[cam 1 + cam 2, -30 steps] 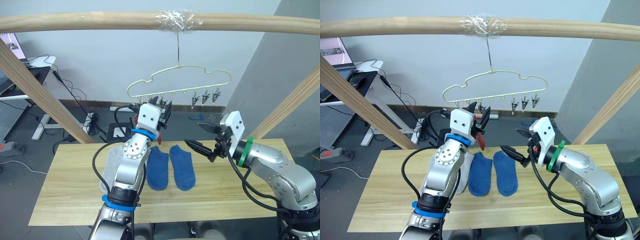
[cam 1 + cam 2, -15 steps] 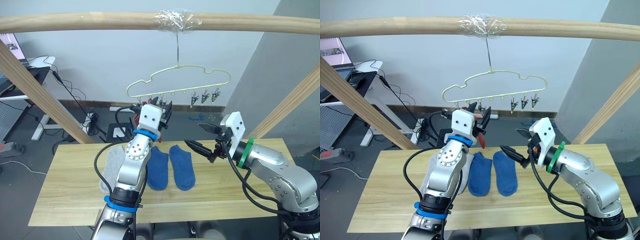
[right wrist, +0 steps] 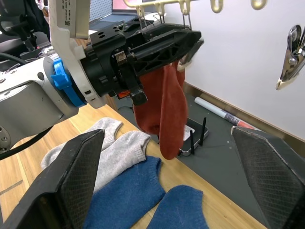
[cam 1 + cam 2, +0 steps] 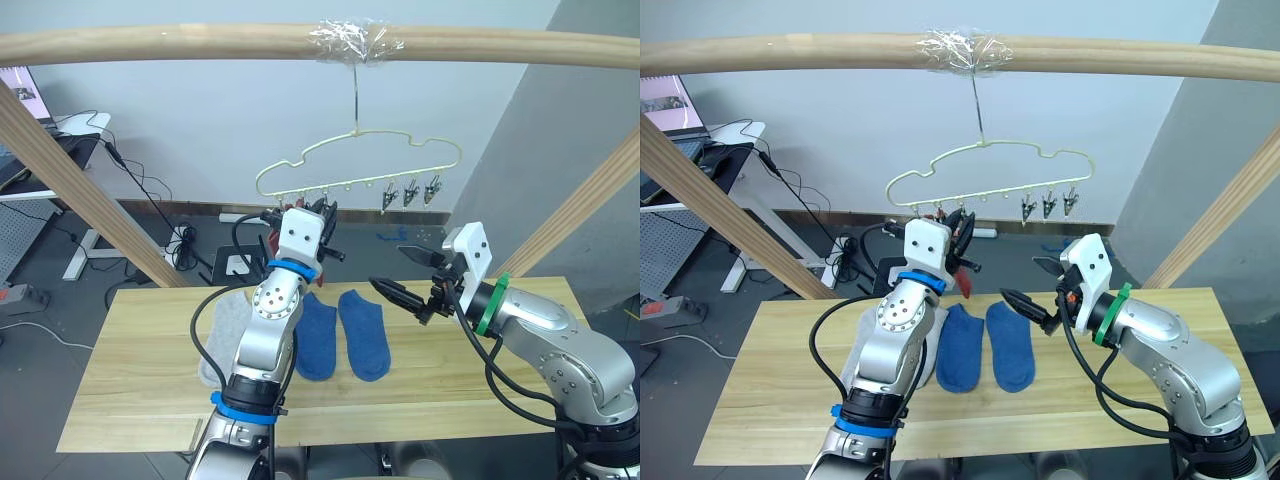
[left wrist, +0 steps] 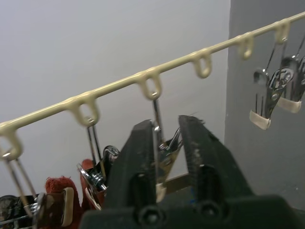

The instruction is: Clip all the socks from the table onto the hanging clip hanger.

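Left gripper raised at clip hanger; fingers pinch one metal clip. Rust red socks hang beside it, apparently two. Right gripper spread wide, holding nothing. Blue socks and grey socks lie on surface.

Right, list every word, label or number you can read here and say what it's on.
Nothing can be read.
Small dark print on the left arm's white housing: too small to read.
Monitor screen beyond the frame: blurred, unreadable.
Socks, hanger and table: no marks on them.
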{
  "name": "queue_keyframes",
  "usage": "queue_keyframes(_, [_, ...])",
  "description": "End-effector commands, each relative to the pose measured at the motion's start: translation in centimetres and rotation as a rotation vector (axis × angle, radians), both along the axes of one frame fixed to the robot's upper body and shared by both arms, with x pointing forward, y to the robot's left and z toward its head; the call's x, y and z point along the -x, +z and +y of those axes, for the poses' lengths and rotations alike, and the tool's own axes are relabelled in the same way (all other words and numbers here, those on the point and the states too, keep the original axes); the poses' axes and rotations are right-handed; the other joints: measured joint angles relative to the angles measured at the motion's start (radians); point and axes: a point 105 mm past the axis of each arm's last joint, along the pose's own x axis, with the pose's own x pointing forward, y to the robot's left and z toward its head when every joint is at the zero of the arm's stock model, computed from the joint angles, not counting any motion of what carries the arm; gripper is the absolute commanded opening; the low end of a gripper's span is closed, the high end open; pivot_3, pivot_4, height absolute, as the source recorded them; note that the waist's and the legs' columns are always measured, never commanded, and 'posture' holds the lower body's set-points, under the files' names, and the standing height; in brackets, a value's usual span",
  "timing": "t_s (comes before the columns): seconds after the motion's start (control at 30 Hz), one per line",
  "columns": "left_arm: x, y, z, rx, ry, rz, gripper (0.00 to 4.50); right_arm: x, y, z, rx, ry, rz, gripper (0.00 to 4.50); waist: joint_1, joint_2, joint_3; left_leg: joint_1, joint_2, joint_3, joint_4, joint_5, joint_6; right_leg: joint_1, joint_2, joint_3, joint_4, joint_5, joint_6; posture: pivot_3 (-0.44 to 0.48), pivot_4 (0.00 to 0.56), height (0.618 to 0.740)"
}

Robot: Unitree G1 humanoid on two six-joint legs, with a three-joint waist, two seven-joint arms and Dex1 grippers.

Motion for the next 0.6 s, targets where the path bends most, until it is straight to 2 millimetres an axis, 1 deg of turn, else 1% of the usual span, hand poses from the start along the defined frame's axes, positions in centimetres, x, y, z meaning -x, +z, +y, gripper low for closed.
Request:
queue_keyframes(0.03, [-0.06,0.9,0.04,0.023,0.005,-0.021,0.02,0.54,1.35,0.22,-0.013,0.014,-0.057,4.5,0.0,0.0,0.0,0.0,0.0,0.0,0.0,0.0,0.0,0.0,0.0,0.0,0.0,0.0,0.0,-0.155,0.182,0.74])
queue_keyframes(0.37, [0.06,0.66,0.26,0.018,-0.003,-0.008,0.02,0.58,1.21,0.29,-0.014,0.015,-0.055,4.5,0.0,0.0,0.0,0.0,0.0,0.0,0.0,0.0,0.0,0.0,0.0,0.0,0.0,0.0,0.0,-0.15,0.174,0.74])
queue_keyframes(0.53, [0.27,0.89,-0.14,-0.032,-0.02,-0.04,0.02,0.52,1.2,0.23,-0.013,0.011,-0.055,4.5,0.0,0.0,0.0,0.0,0.0,0.0,0.0,0.0,0.0,0.0,0.0,0.0,0.0,0.0,0.0,-0.153,0.175,0.74])
queue_keyframes(0.6, [0.32,1.03,-0.17,-0.041,-0.019,-0.054,0.46,0.54,1.16,0.22,-0.013,0.01,-0.054,4.5,0.0,0.0,0.0,0.0,0.0,0.0,0.0,0.0,0.0,0.0,0.0,0.0,0.0,0.0,0.0,-0.153,0.175,0.74])
